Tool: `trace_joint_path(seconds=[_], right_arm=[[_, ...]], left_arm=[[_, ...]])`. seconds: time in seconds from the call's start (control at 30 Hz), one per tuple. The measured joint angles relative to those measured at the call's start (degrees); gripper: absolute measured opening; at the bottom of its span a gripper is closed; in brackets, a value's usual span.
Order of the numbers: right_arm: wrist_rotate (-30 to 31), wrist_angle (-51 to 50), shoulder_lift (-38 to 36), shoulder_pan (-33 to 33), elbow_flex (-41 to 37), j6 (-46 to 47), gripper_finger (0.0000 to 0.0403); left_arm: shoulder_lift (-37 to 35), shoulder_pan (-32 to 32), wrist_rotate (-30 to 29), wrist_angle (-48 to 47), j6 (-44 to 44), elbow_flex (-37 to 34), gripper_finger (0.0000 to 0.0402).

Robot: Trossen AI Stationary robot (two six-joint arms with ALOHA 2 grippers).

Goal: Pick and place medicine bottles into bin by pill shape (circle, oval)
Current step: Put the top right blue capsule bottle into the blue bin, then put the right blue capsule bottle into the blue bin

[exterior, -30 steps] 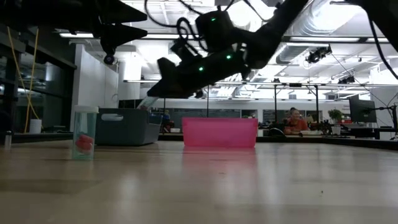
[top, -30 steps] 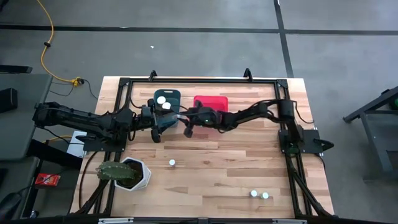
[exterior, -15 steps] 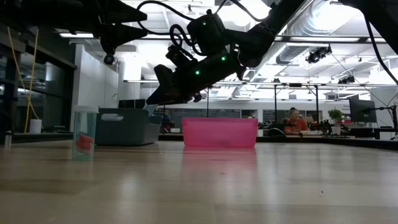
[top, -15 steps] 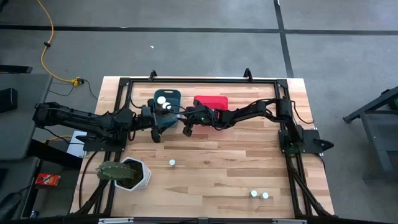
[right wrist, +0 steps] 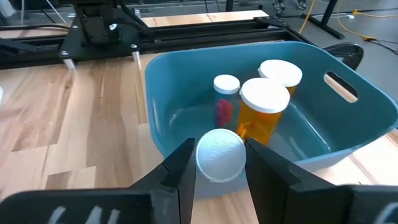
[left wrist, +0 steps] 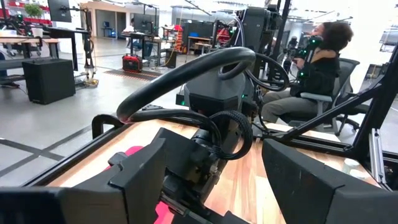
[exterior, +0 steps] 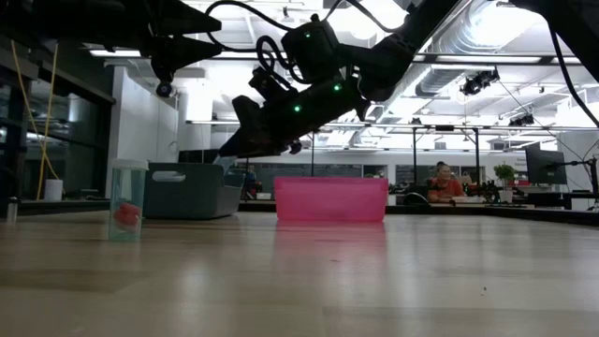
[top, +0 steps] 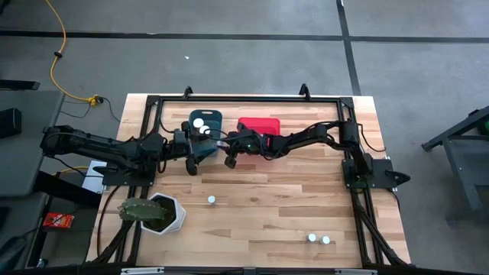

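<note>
- We see the right gripper point(right wrist: 219, 163) clamped on a white-capped bottle point(right wrist: 220, 155), cap toward the wrist camera, fingers point(right wrist: 178, 167) pressing both sides of it.
- In the high view the right gripper point(top: 230, 158) sits at the near edge of the teal bin point(top: 207, 130), just left of the red bin point(top: 260, 125).
- Right arm stretched low and long from its base at the table's right, reaching leftward across the red bin; in the low view it slants down toward the teal bin point(exterior: 192, 190).
- Held bottle hangs over the teal bin's point(right wrist: 186, 93) rim, its lower end reaching over the bin.
- Inside the teal bin we see an amber bottle point(right wrist: 263, 112), a small clear bottle with red pills point(right wrist: 225, 99), and another white cap point(right wrist: 280, 72) behind.
- Left gripper point(top: 191, 156) beside the teal bin's left side, arm reaching in from the table's left; its fingers point(left wrist: 311, 180) stand spread with nothing between.
- One loose bottle point(top: 212, 200) mid-table, two more point(top: 318, 239) near the front right.
- In the low view a clear bottle point(exterior: 127, 200) stands upright at left.
- Plant pot point(top: 162, 214) front left.
- Person seated point(left wrist: 314, 74) beyond the table.
</note>
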Motion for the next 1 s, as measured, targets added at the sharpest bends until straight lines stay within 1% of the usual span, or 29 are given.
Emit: trace_joint_path(seconds=[0.1,0.17,0.4,0.5,0.57,0.63,0.77,0.87,1.0], right_arm=[[-0.32,0.44,0.00,0.00,0.00,0.02,0.0106],[-0.35,0.51,0.00,0.00,0.00,0.02,0.0116],[-0.37,0.90,0.00,0.00,0.00,0.03,0.0185],[-0.36,0.96,0.00,0.00,0.00,-0.25,0.0203],[-0.35,0.49,-0.03,0.00,0.00,-0.54,0.0207],[-0.26,-2.90,-0.80,0.00,0.00,-2.97,0.0208],[3.97,-9.92,-3.82,0.23,-0.40,-6.24,0.0209],[7.12,-9.21,-7.01,0.86,-4.95,-7.49,0.0209],[8.01,-1.41,-13.73,1.47,-15.90,-5.79,0.0209]], left_arm=[[0.01,0.01,0.00,0.00,0.00,0.00,0.0252],[0.00,0.01,0.00,0.00,-0.01,0.00,0.0252],[0.02,0.00,0.00,0.00,0.00,0.00,0.0252],[0.01,0.01,0.00,0.00,0.00,0.00,0.0252],[0.00,0.02,0.00,0.00,0.02,0.00,0.0252],[0.02,0.00,0.00,0.00,0.02,0.00,0.0252],[0.01,0.01,0.00,-0.11,0.04,0.00,0.0252],[0.00,0.00,0.00,-0.13,0.04,0.00,0.0252],[0.01,0.00,0.00,-0.20,0.04,0.00,0.0252]])
